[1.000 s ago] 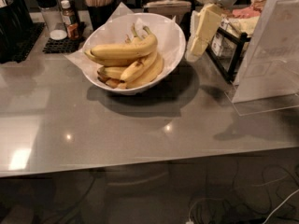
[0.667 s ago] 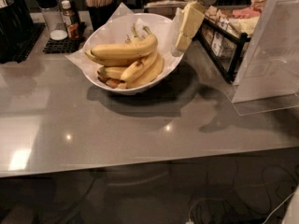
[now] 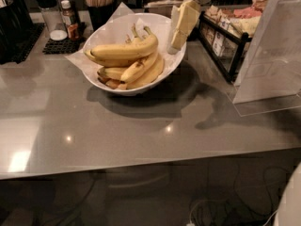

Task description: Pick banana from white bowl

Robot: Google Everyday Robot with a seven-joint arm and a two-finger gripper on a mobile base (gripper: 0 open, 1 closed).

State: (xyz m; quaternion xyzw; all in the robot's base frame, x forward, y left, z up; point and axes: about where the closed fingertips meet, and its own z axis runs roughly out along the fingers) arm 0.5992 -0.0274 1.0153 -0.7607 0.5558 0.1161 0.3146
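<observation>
Risk first: gripper hangs at the right rim of the white bowl, so a straight descent could clip the rim, snag the paper liner or shove the bowl along the desk's far edge. On top of the pile lies the banana, stem toward the gripper. Arm enters over the far edge, wrist pointing down; the gripper is fully open, nothing visibly held.

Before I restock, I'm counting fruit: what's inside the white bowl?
The white bowl holds paper, the banana on top, smaller bananas beneath; anything under them is covered. The gripper hangs at its right rim.
</observation>
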